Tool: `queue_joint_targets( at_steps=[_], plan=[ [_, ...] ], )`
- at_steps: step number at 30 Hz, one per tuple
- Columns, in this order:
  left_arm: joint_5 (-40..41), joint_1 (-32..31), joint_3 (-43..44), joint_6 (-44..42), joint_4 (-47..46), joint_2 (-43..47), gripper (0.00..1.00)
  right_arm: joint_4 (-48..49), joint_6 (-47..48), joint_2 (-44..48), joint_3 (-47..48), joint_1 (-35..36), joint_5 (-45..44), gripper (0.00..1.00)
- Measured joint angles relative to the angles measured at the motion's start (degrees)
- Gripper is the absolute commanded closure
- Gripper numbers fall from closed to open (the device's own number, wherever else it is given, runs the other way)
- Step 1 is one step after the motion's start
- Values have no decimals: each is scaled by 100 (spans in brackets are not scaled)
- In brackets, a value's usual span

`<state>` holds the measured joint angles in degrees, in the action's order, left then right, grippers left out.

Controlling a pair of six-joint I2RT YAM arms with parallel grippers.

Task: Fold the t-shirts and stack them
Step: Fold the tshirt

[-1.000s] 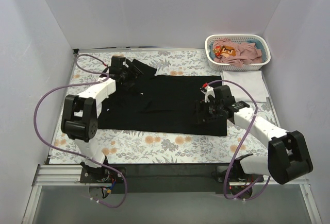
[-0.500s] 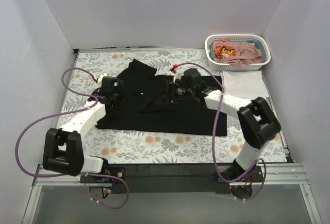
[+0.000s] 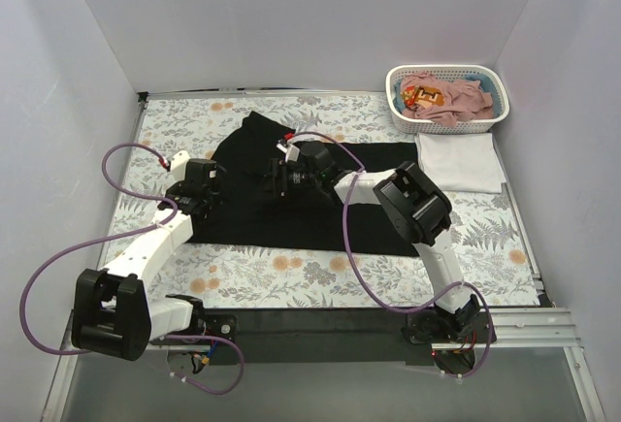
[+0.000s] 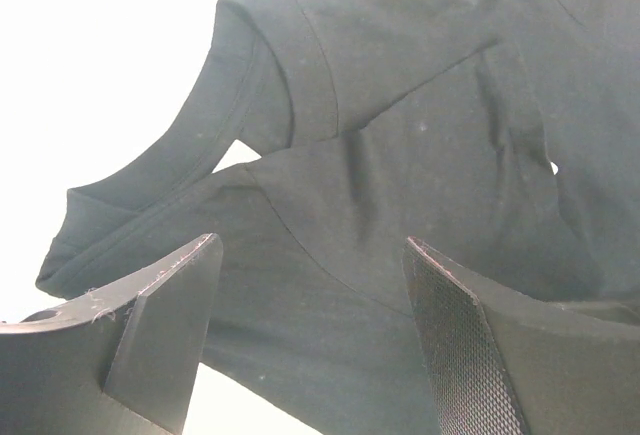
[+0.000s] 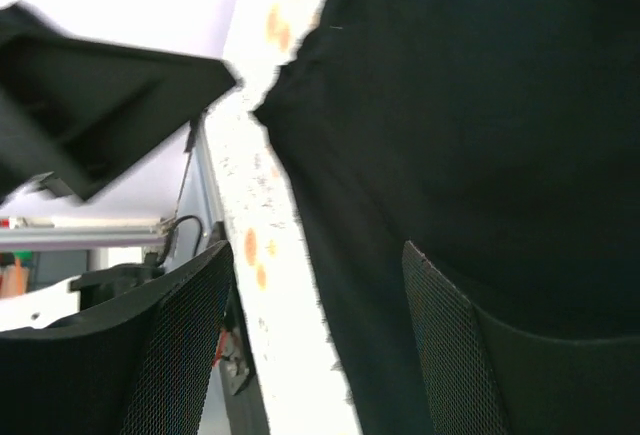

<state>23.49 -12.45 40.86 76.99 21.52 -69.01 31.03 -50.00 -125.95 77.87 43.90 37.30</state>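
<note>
Left gripper [image 4: 310, 247] and right gripper [image 5: 317, 251] both spread, empty, above black t-shirt [image 3: 291, 204]. I'd pinch the sleeve [image 4: 150, 185] hem cleanly, single layer, then fold inward without dragging.

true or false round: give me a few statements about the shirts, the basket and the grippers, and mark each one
1. The black shirt lies spread on the floral cloth. True.
2. The basket is empty. False: it holds pink clothes.
3. The left gripper and the right gripper are both open over black fabric. True.
4. The white shirt lies on top of the black shirt. False: it lies to the black shirt's right, just in front of the basket.
</note>
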Motion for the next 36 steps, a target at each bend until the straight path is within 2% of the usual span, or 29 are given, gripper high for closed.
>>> queue_joint_targets(
  at_steps=[6, 13, 19, 23, 26, 29, 32, 36],
  plan=[
    [55, 0, 0, 20, -9, -24, 29, 564, -363, -531, -166, -238, 164, 26],
    [-68, 0, 15, 17, -11, -107, 29, 960, -448, -490, -391, -542, 490, 26],
    [-621, 0, 437, 13, 33, -503, 30, 901, -374, 186, -914, -826, 573, 27],
    [-1095, 0, 911, 13, -61, -1099, 35, 804, -181, 1029, -1613, -1095, 608, 29],
    [-1290, 0, 1108, 13, -66, -1471, 40, 260, 302, 1631, -2050, -1311, 503, 31],
    [-1325, 0, 1209, 11, -35, -1744, 42, -859, 1060, 2140, -2243, -1467, 35, 33],
    [-1307, 0, 1274, -9, 9, -1917, 45, -2092, 1849, 2590, -2273, -1467, -717, 35],
    [-1285, 0, 1443, -11, 76, -2181, 47, -3279, 2601, 3143, -2437, -1453, -1609, 40]
  ],
)
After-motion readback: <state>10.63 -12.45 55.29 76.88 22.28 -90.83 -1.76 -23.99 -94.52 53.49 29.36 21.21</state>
